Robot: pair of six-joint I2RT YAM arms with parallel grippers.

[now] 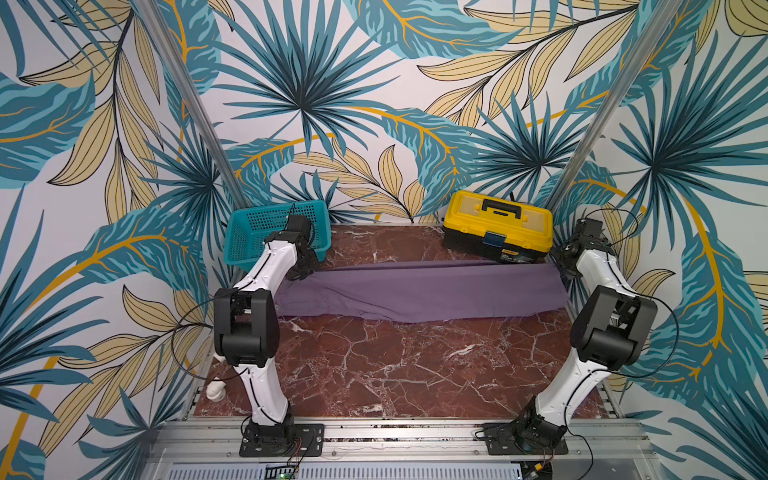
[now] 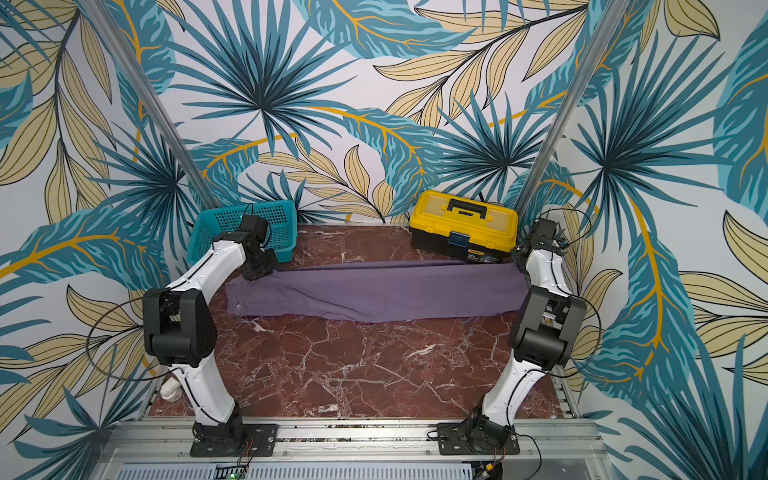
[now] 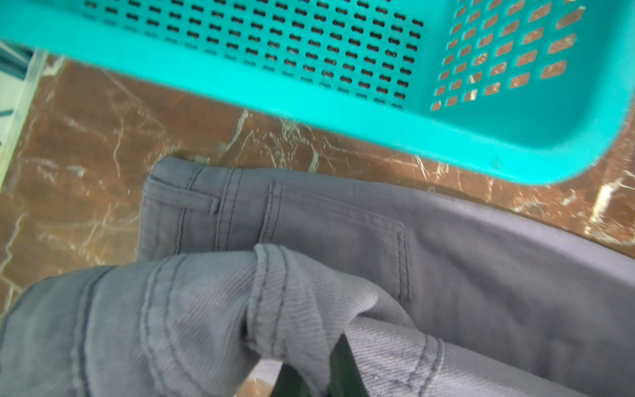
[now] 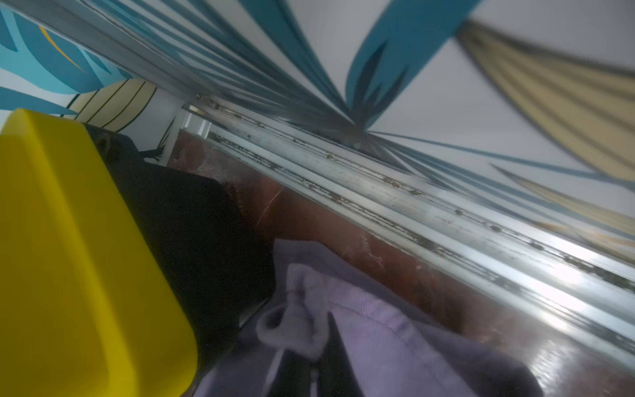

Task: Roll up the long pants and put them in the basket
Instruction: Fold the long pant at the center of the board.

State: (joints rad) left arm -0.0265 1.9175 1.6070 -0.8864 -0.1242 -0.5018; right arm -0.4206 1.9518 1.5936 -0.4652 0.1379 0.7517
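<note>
**A:** How do the left jaws stand?

**B:** Pressed together on the waist end of the long pants (image 3: 343,223). In the left wrist view a fold of waistband bunches up over the dark fingers (image 3: 343,374) at the bottom edge of the frame, raised off the rest of the cloth.

**A:** And the right jaws?

**B:** Closed too, pinching the hem end. In the right wrist view the long pants (image 4: 378,337) gather in pale purple folds around a dark finger (image 4: 330,364) at the bottom centre of the frame.

**A:** Where does the garment lie overall?

**B:** In both top views the long pants (image 1: 419,293) (image 2: 374,293) stretch as one flat band across the middle of the frame, on the red marble surface (image 1: 395,374). The waist is at the left, under the left arm (image 1: 270,266). The legs run to the right edge of the surface, beside the right arm (image 1: 598,266). In a top view a button (image 2: 239,306) shows at the lower left corner of the cloth.

**A:** What sits around it?

**B:** A teal basket (image 1: 249,237) is just above the waist end, at the left. A yellow and black toolbox (image 1: 498,226) is above the leg end, at the right, and I cannot tell whether it touches the cloth. A small white object (image 1: 216,390) lies at the lower left of the surface, well apart from the pants
</note>
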